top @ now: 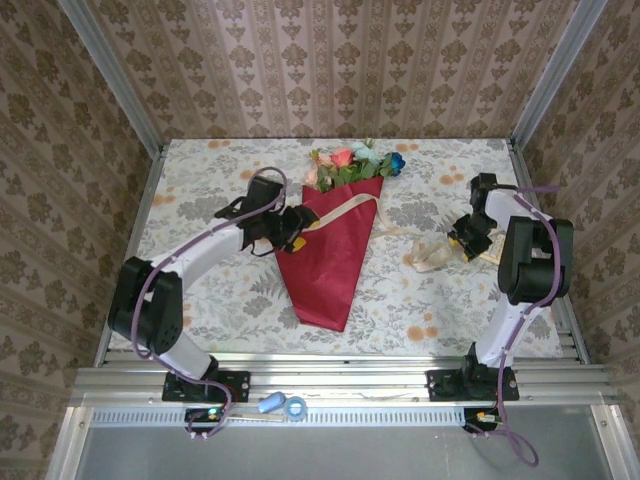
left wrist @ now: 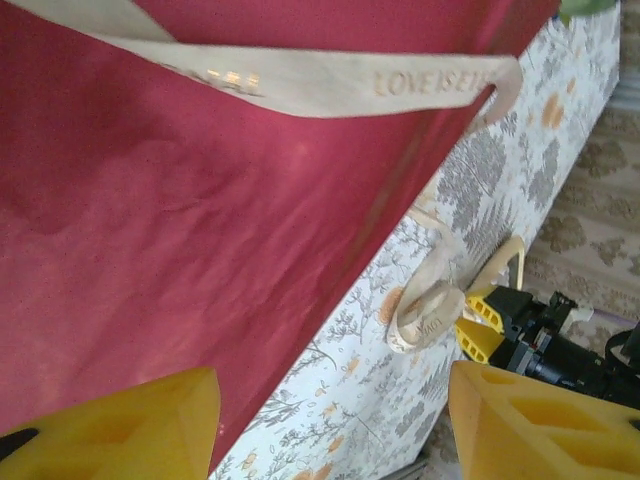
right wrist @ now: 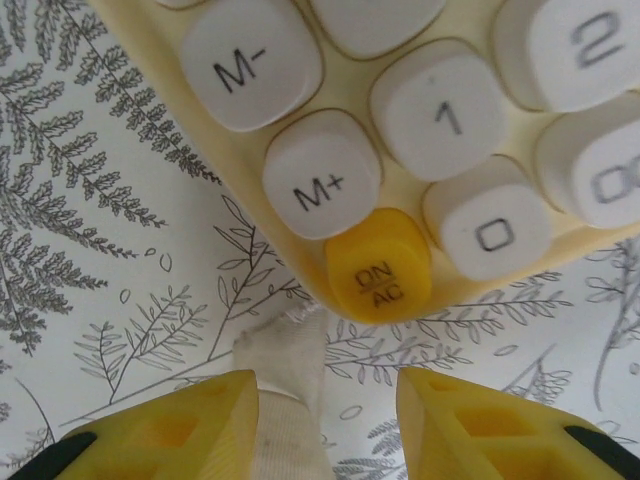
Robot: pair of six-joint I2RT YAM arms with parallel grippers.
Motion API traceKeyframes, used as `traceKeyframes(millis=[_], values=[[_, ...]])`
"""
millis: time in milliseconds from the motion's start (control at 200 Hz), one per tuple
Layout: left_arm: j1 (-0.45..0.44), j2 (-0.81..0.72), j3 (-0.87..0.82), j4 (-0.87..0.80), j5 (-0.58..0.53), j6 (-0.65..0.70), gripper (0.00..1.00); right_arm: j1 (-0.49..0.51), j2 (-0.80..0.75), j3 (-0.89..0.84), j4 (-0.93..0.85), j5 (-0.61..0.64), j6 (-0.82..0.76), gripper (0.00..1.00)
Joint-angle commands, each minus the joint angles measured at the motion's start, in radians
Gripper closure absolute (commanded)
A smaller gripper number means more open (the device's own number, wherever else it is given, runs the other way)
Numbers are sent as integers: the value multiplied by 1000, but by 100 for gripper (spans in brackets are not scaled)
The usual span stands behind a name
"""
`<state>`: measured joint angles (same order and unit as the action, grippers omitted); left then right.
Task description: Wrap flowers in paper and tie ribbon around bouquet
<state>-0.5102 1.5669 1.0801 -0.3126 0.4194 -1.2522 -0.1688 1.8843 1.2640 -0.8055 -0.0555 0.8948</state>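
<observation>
Closest to us, the right gripper (right wrist: 328, 420) stands with jaws partly apart, a ribbon (right wrist: 285, 400) end lying loose between them; at its 3 o'clock sits a calculator (right wrist: 400, 130) with keys reading M-, M+, 1, 2, 0 and ON/AC. Mid-table lies the crimson bouquet (top: 330, 245), flowers (top: 355, 160) in its 12 o'clock mouth, tip toward 6. At its 9 o'clock edge the left gripper (top: 297, 232) gapes wide, holding nothing. We read "LOVE IS" on the ribbon crossing the paper (left wrist: 200, 250).
</observation>
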Motion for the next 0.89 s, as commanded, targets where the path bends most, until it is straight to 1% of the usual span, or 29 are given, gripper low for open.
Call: traceKeyframes(millis=[0,140,200,240,390,475,585,685,800,890], values=[[21,-26,-58,-68,-61,-62,38,23,39,45,12,8,45,57],[48,-62,-124,-43,-108,-165,37,32,74,39,22,-2,59,57],[47,-72,-145,-12,-133,-213,37,35,85,25,35,-15,68,59],[79,-69,-148,0,-144,-241,36,37,90,18,34,-13,75,66],[93,-23,-132,13,-167,-321,35,41,61,-11,34,25,90,100],[110,10,-128,51,-180,-337,35,44,1,-24,29,72,86,100],[138,63,-110,91,-179,-355,36,63,-134,-26,-3,155,50,100],[155,117,-65,95,-178,-343,38,88,-246,-23,-48,202,12,100],[165,175,-21,109,-174,-332,44,143,-381,-30,-106,252,-22,100],[164,221,17,105,-151,-316,49,198,-483,-31,-133,263,-45,100]])
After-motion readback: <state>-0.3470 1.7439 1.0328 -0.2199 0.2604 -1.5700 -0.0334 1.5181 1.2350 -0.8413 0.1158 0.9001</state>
